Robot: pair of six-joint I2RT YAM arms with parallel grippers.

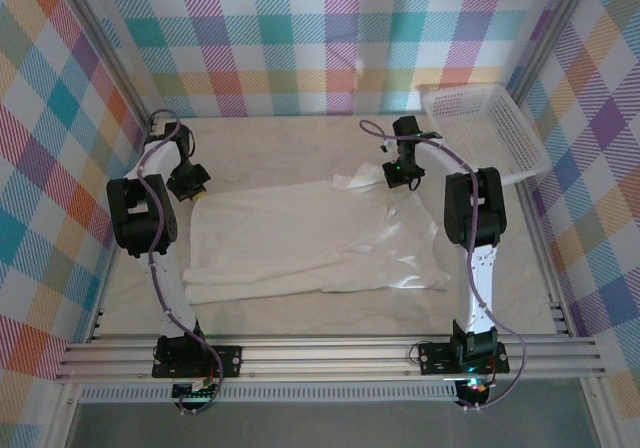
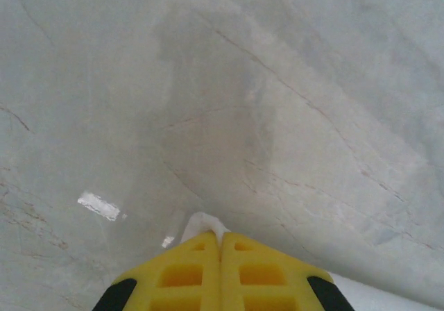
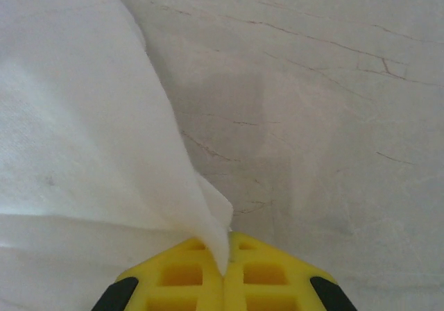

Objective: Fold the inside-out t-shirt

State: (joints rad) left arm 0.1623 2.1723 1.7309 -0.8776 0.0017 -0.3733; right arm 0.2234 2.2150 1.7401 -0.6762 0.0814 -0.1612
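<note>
The inside-out t-shirt point(image 1: 310, 238) lies spread and partly folded across the middle of the table, white and thin. At its far left corner, my left gripper point(image 1: 197, 190) is shut on it. In the left wrist view a small tuft of the t-shirt point(image 2: 201, 222) pokes out between the shut yellow fingers point(image 2: 184, 273) of my left gripper point(image 2: 220, 238). My right gripper point(image 1: 397, 180) is shut on the shirt's far right corner. In the right wrist view the t-shirt point(image 3: 76, 144) drapes away to the left from my right gripper point(image 3: 225, 245), pinched between the yellow fingers point(image 3: 270, 276).
A white lattice basket point(image 1: 480, 128) stands at the back right against the checked wall. The table point(image 1: 290, 148) has a pale cracked-looking cover. An aluminium rail point(image 1: 330, 353) runs along the near edge with both arm bases on it.
</note>
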